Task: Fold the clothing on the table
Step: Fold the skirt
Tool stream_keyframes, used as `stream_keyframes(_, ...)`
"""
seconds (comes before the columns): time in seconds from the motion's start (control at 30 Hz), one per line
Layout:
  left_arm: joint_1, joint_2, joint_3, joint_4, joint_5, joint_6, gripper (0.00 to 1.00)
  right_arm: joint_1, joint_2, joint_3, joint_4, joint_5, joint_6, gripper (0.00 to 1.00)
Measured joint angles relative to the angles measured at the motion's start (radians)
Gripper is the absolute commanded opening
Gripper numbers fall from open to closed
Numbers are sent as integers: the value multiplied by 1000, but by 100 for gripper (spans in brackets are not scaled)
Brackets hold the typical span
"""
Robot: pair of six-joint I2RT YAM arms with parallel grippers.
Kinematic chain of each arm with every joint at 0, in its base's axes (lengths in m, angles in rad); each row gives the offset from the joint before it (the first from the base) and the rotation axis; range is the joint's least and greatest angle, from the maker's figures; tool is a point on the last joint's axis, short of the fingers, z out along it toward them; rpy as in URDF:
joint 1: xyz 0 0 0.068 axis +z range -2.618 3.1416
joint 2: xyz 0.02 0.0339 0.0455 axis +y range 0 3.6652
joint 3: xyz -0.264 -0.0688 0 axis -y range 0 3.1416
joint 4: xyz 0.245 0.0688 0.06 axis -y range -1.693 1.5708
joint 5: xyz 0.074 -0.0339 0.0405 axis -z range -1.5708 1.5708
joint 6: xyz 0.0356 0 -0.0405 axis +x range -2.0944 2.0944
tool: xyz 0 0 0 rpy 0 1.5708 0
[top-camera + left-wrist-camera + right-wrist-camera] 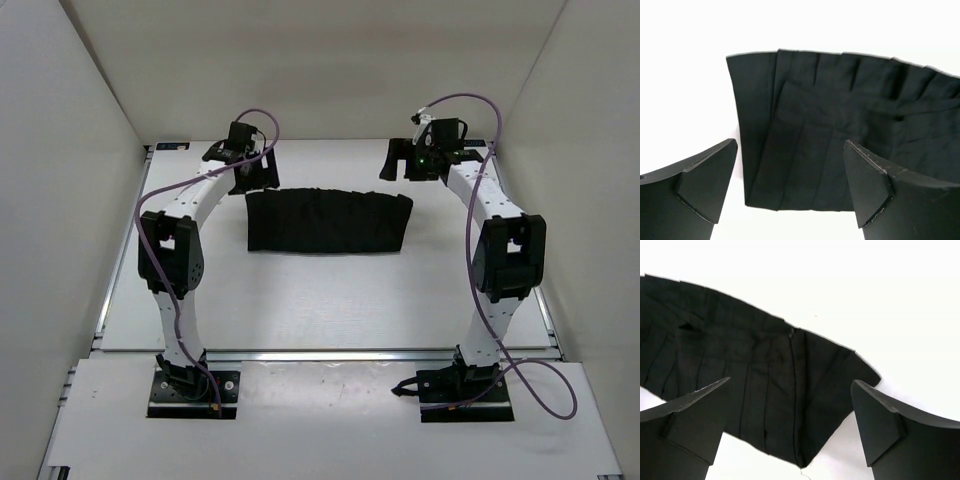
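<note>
Though each wrist view crops the clothing [328, 221], left gripper [790, 144] and right gripper [790, 381] gape empty, seemingly above it.

My left wrist feed cut the clothing [830, 115] off at the right edge, my right wrist feed at the left.

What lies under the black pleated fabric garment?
The black pleated fabric garment lies flat on the white rectangular table, which shows around it. Anything directly beneath is covered by it and cannot be seen.
</note>
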Motion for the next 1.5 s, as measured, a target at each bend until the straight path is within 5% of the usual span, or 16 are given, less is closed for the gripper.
stream_keyframes(0.17, -5, -25, 3, 38, -22, 21, 98, -5, -44, -78, 46, 17, -14, 99)
stream_keyframes(0.43, -23, -92, -293, 67, -61, 50, 94, -14, -124, -431, 47, 32, -16, 97)
stream_keyframes(0.7, -21, -92, -354, 83, -75, 73, 91, 11, -117, -450, 85, 23, 12, 92)
stream_keyframes(1.3, 10, -61, -348, 122, -13, 91, 76, 19, 72, -267, 45, 50, 42, 41)
stream_keyframes(1.4, 10, -56, -348, 133, 5, 87, 68, 4, 77, -265, 37, 46, 39, 27)
stream_keyframes(1.5, 8, -46, -348, 137, 9, 82, 47, -5, 78, -264, 29, 46, 40, 10)
